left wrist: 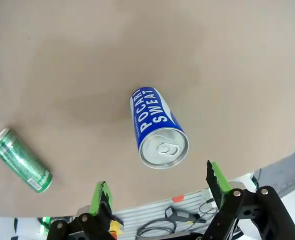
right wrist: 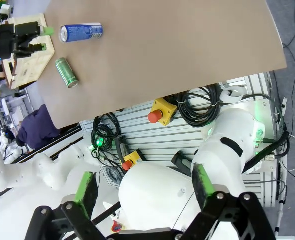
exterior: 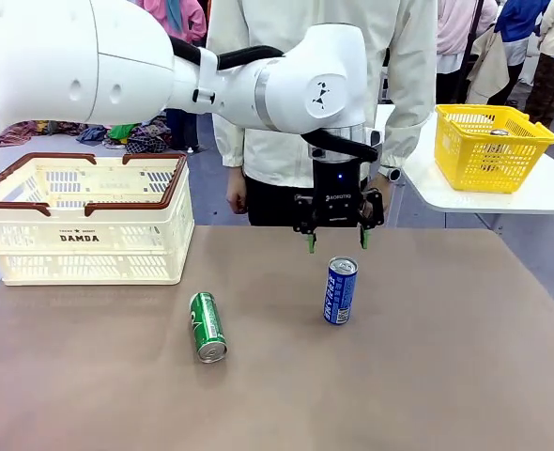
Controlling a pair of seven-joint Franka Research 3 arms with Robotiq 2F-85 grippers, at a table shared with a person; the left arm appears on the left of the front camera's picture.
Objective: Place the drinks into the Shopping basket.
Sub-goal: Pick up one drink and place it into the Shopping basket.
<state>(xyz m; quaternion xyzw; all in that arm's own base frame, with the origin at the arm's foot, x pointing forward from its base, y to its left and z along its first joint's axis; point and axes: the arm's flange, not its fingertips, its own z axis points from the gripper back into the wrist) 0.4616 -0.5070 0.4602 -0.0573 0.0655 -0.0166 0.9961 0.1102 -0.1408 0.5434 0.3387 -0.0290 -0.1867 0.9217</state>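
Left tool (exterior: 336, 241) released, positioned above upright blue can (exterior: 340, 291). Green can (exterior: 207, 326) lies on table (exterior: 427, 376). Right tool (right wrist: 145, 186) released, holding nothing.

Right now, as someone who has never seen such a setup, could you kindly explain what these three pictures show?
This is a two-armed robot at a brown table, with a person standing across from it. The front picture comes from a fixed camera between the arms. The other two come from cameras on each wrist, looking along the green-tipped fingers. The left gripper hangs open just above the upright blue can, holding nothing. The green can lies on its side nearby. The cream shopping basket waits at the table's left. The right gripper is open too, raised high above the robot's own base and holding nothing.
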